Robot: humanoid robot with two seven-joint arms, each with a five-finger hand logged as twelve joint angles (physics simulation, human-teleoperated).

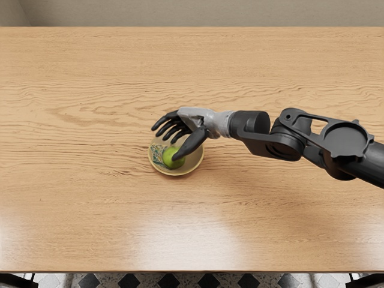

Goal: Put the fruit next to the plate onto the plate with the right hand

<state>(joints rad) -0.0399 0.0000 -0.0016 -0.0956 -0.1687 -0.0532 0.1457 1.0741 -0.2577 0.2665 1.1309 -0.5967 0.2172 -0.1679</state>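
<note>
A small yellow-green plate [194,166] with a leafy pattern sits near the middle of the wooden table. A green round fruit [170,158] lies on it, toward its left side. My right hand [176,135] hovers just above and behind the plate, its arm coming in from the right edge. The dark fingers are spread toward the left and hold nothing; the thumb [191,144] points down and touches or nearly touches the fruit's top right.
The wooden table [90,90] stretches wide on all sides of the plate. Its front edge runs along the bottom of the view, with a checkered floor below. A wall borders the far edge.
</note>
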